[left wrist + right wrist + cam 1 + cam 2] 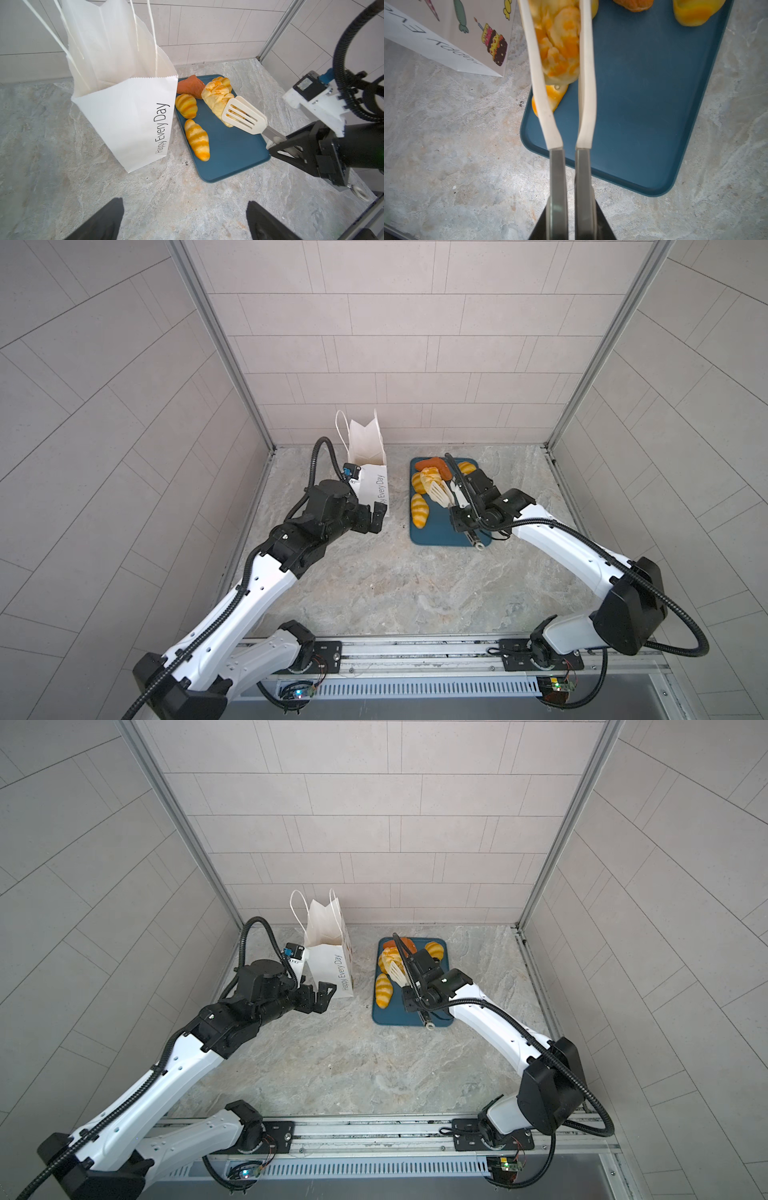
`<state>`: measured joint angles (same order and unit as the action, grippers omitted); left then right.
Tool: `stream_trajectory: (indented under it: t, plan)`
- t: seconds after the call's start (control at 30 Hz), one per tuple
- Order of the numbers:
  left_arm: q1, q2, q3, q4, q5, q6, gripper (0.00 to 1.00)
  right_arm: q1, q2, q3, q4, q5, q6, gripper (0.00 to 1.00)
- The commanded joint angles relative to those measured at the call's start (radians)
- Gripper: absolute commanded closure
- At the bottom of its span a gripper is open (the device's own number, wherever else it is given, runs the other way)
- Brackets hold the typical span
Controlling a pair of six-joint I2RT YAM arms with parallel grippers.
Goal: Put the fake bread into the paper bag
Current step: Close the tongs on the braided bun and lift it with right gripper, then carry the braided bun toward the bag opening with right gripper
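The paper bag [365, 448] stands at the far left of the worktop [395, 585], close to the back wall, with its top open. A blue tray [436, 531] lies just right of it. Only a thin strip of worktop shows between the bag's right edge and the tray's left edge.

The fake bread [197, 139] is on the tray. 5 pieces show, crowded in its far and left part, and the tray's near right part is bare.

The right gripper [463, 518] is pressed onto the handles of white tongs [243, 116]. The tongs pinch a pale twisted piece [216, 97] over the tray.

The left gripper [318, 997] is spread wide and holds nothing, a little way from the bag's near corner. Open worktop stretches out on the near side.
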<state>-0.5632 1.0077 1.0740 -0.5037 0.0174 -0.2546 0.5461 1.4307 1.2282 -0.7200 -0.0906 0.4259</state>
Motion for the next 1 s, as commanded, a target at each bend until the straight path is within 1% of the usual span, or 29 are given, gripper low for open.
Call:
stream_trajectory:
  t: [0.0, 0.23, 0.4, 0.7, 0.97]
  plan:
    - [0.014, -0.030, 0.038, -0.035, -0.061, -0.009, 0.00, 0.017, -0.058, 0.005, 0.046, -0.006, -0.001, 0.73]
    - [0.076, -0.064, 0.043, -0.066, -0.067, -0.029, 0.00, 0.070, -0.093, 0.039, 0.067, -0.032, 0.006, 0.73]
    - [0.117, -0.087, 0.048, -0.067, -0.028, -0.033, 0.00, 0.112, -0.106, 0.073, 0.076, -0.033, 0.013, 0.73]
    - [0.202, -0.119, 0.056, -0.082, 0.035, -0.030, 0.00, 0.181, -0.164, 0.083, 0.095, -0.026, 0.021, 0.73]
    - [0.215, -0.108, 0.067, -0.085, 0.058, -0.025, 0.00, 0.240, -0.161, 0.137, 0.087, -0.011, 0.004, 0.72]
